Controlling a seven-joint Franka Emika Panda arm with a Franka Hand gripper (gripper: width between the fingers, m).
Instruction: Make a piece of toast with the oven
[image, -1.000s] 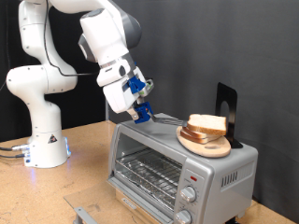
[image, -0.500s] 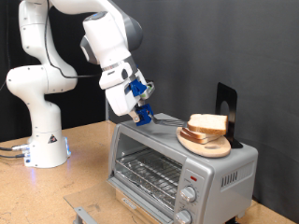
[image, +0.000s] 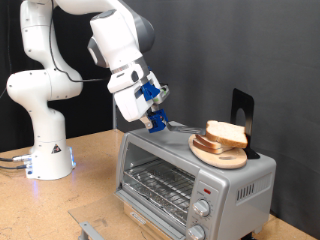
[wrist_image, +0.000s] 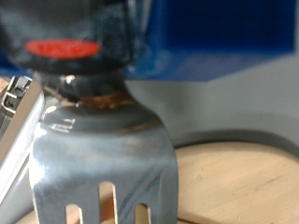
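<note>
Two bread slices (image: 226, 133) sit on the wooden plate (image: 222, 153) atop the oven (image: 195, 175). The gripper (image: 157, 122) has its fingers clamped on a metal spatula (wrist_image: 103, 159), blade at the plate's edge. Judged best: keep the blade flat and low, sliding under only the upper slice.

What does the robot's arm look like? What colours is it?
The arm is chunky, rounded and white, with dark grey rings at its joints. Its base carries a small red-and-black triangle sticker and a blue glow beside it. The gripper has bright blue parts. Grey cables trail from the base.
</note>
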